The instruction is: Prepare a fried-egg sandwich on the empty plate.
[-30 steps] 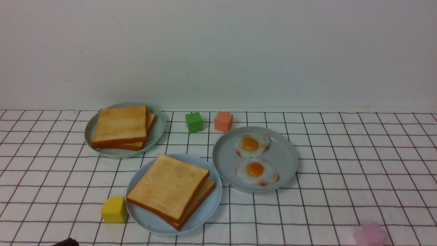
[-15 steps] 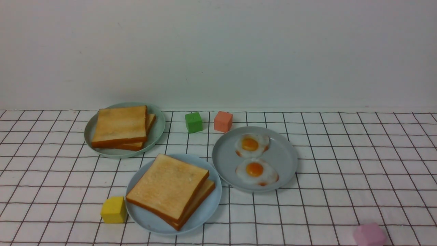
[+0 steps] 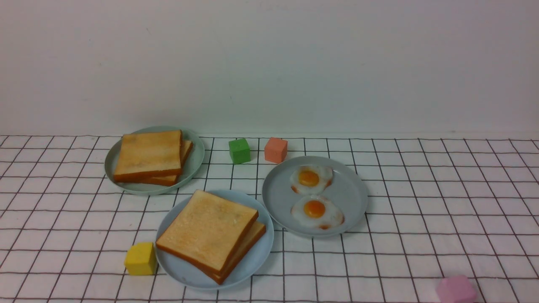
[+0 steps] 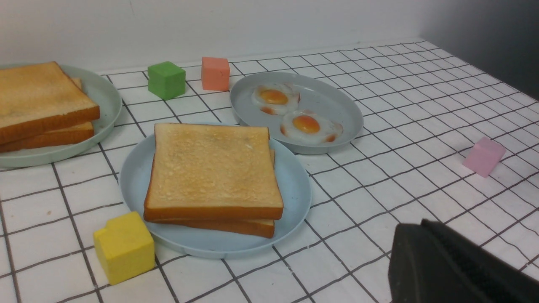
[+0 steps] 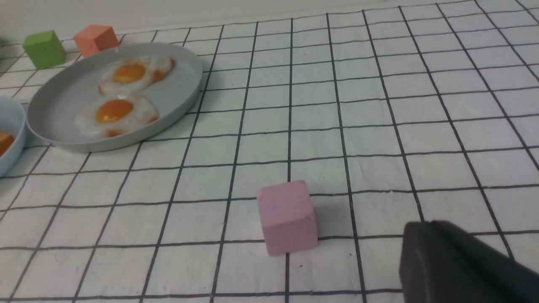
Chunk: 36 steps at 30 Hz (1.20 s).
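Fried-egg sandwich (image 3: 208, 231): one; golden-brown, orange-crusted, two slices stacked askew, filling hidden; on one light-blue plate (image 3: 257, 261), ahead of the left claw (image 4: 425, 223), apart. Fried eggs (image 3: 316, 210): two, farther from it. Left claw, right claw (image 5: 429, 225): both closed.

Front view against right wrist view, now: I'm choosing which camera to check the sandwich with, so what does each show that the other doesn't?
Only the front view: the yellow block and the upper toast slice nearly whole.
Only the right wrist view: part of the right gripper.
Both: the grey plate with two fried eggs, and the green, orange and pink blocks.
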### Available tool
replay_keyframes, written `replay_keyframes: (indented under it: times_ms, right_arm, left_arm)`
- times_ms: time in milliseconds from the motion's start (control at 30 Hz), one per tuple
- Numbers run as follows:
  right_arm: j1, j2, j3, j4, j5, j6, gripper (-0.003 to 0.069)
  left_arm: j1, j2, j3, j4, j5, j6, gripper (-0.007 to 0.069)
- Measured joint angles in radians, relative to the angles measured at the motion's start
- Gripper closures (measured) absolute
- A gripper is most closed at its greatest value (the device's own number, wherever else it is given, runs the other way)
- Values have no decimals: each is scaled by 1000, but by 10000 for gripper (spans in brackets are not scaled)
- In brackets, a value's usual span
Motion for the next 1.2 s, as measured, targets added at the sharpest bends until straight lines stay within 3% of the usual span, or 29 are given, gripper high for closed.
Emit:
replay_keyframes:
  times_ms: [933,1033,1200]
  right_arm:
    - [-1,-1,0,-1,-2,-4,662]
    - [-1,-1,0,-1,-3,-4,662]
    - [-1,-1,0,-1,-3,-4,660]
  left_arm:
    - [6,-1,20,0,-11,0,608]
    - [120,-45,27,-10,-37,0,618]
    - [414,-165,51,-37,-32,0,638]
